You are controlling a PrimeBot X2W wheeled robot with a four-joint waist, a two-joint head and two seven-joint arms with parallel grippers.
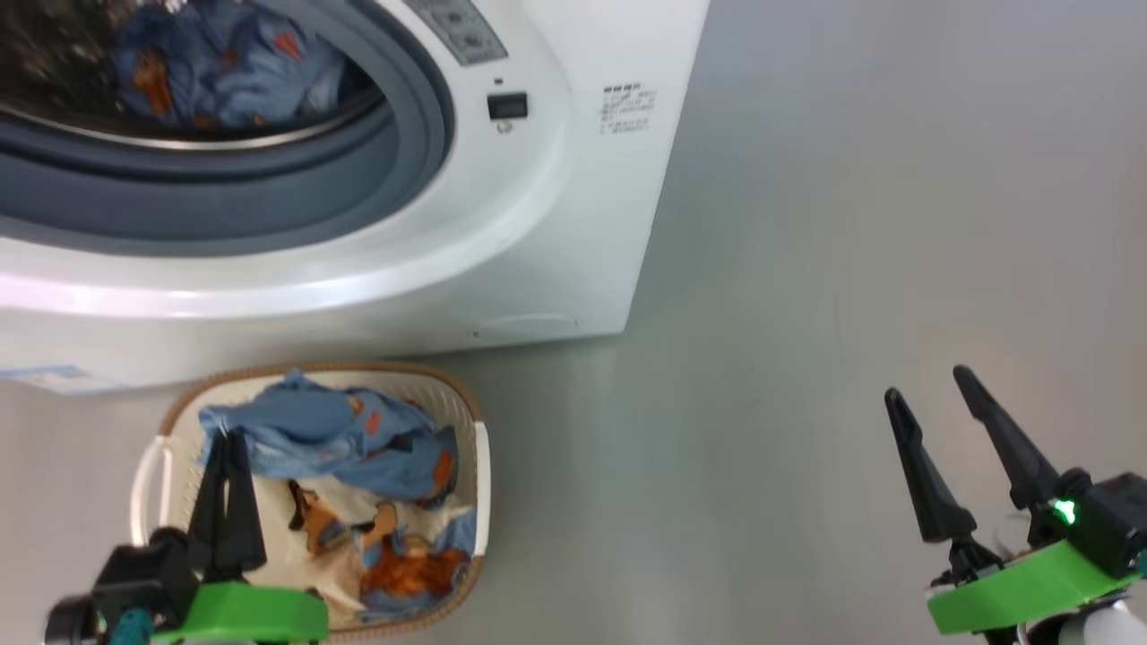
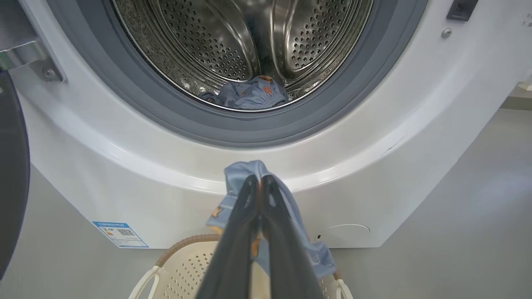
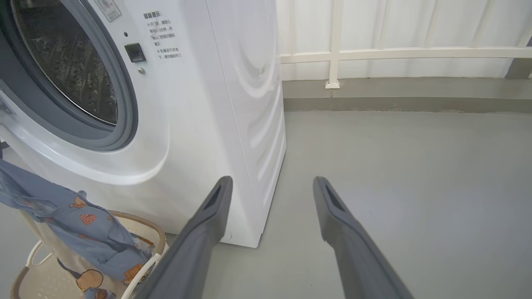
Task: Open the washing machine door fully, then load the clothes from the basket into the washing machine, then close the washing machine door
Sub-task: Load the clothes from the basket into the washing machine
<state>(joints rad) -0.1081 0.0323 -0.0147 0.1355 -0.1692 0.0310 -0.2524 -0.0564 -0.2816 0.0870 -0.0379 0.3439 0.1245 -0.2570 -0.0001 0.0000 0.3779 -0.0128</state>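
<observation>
Grey floor (image 1: 806, 269) bears the basket (image 1: 479, 466). Left gripper (image 2: 258, 179) clamps clothes (image 2: 237, 169) hanging lengthwise from its tips into the basket. Right gripper (image 1: 923, 381) fingers stand apart.

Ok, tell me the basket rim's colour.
Brown, woven-look; the head view shows the basket rim best.

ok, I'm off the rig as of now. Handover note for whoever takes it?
Left gripper: fingers shut on a blue garment, held above the basket, its tail hanging into it.
Right gripper: open, empty, over the floor right of the washing machine.
Door: open and off the opening; can't tell how far.
Done: door opened, one garment in the drum.
Left: load the held piece and the clothes in the basket, then shut the door.
</observation>
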